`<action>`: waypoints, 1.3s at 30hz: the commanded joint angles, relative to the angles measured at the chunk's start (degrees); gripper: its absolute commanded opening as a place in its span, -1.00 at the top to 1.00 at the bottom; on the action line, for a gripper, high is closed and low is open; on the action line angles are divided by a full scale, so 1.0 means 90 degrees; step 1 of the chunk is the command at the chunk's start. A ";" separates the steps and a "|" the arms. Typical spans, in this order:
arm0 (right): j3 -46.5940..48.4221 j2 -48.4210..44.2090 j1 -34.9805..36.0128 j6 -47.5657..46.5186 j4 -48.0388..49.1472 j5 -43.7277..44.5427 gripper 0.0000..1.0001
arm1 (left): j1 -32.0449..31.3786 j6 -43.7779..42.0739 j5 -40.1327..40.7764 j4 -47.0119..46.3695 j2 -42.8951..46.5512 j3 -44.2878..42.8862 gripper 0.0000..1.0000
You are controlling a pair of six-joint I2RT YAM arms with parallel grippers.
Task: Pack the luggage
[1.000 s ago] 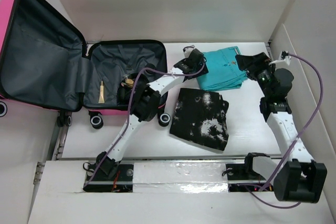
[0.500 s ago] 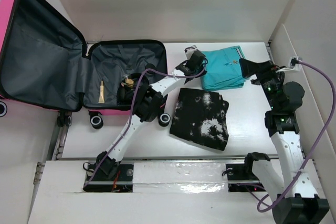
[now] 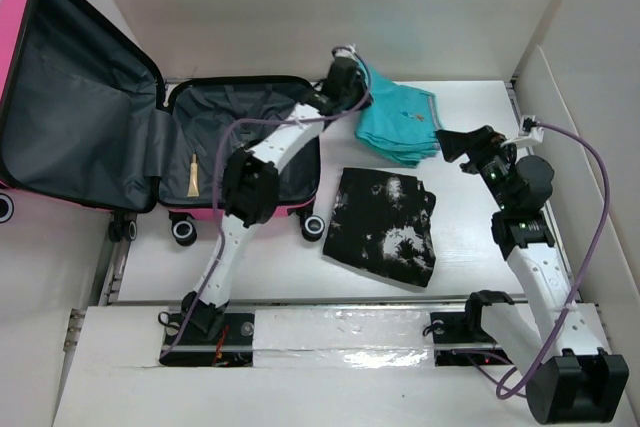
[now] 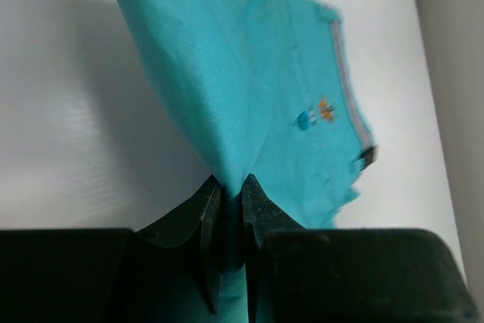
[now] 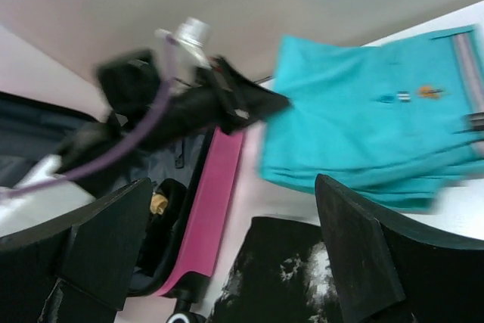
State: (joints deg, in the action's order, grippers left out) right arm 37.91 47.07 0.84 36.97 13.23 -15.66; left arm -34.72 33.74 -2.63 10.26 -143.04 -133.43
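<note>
**In the left claw's pinch: a fold of teal cloth**

Right at the left claw (image 4: pixel 230 187), the fingers are pressed together on a fold of the teal garment (image 4: pixel 249 88). It's a firm pinch, with cloth rising out of the nip. From there the garment trails off to the claw's right, its far part lying on the white table (image 3: pixel 470 237).

Just to the claw's left sits the luggage (image 3: pixel 90 107), wide open, grey lining up and pink shell at the edges. A small tan item (image 3: pixel 192 177) lies inside.

Nearer the arm bases, a black-and-white garment (image 3: pixel 385 227) lies flat on the table.

Further right, past the teal garment, the right claw (image 3: pixel 450 139) hangs with fingers spread wide and nothing between them, facing the teal cloth.
</note>
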 commanded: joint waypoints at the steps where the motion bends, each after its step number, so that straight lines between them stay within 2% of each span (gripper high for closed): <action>1: -0.0149 -0.0015 0.0053 -0.0124 0.0570 0.0226 -0.87 | 0.0594 -0.0652 -0.0175 -0.0038 0.1557 0.0145 1.00; 6: -0.0140 0.0170 0.0053 -0.0163 0.0561 0.0304 -0.87 | 0.1025 -0.1091 -0.0323 0.0422 0.2687 0.1034 1.00; 11: -0.0033 0.0473 0.0053 -0.0270 0.0502 0.0139 -0.87 | 0.1367 -0.1317 -0.0235 0.0667 0.4006 0.2498 1.00; 15: -0.0013 0.0571 0.0053 -0.0280 0.0502 -0.0027 -0.87 | 0.2058 -0.1317 -0.0059 0.0540 0.5255 0.3690 1.00; 18: -0.0013 0.0590 0.0053 -0.0289 0.0512 -0.0037 -0.87 | 0.2538 -0.1463 0.0234 0.0374 0.5755 0.4550 1.00; 22: 0.0006 0.0649 0.0170 -0.0328 0.0512 0.0002 -0.87 | 0.3649 -0.1619 0.0234 0.0101 0.6001 0.5516 1.00; 26: 0.0045 0.0708 0.0229 -0.0368 0.0473 -0.0037 -0.87 | 0.4295 -0.1678 0.0545 -0.0124 0.5972 0.6026 1.00; 31: 0.0075 0.0717 0.0229 -0.0407 0.0453 -0.0008 -0.87 | 0.4297 -0.1942 0.1317 -0.0212 0.5641 0.6416 1.00; 36: 0.0104 0.0776 0.0287 -0.0465 0.0443 0.0002 -0.87 | 0.4521 -0.1689 0.2010 -0.0183 0.5347 0.6651 1.00; 37: 0.0114 0.0795 0.0287 -0.0475 0.0424 0.0011 -0.85 | 0.4580 -0.1630 0.2089 -0.0154 0.5337 0.6719 0.88; 39: 0.0133 0.0844 0.0356 -0.0524 0.0405 0.0060 -0.75 | 0.4580 -0.1503 0.2459 -0.0057 0.5240 0.6710 0.50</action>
State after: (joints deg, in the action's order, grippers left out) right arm 36.71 54.17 3.09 33.91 14.59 -15.31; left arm 5.17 18.68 12.40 11.99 -95.68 -73.41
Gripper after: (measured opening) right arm 0.887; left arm 0.215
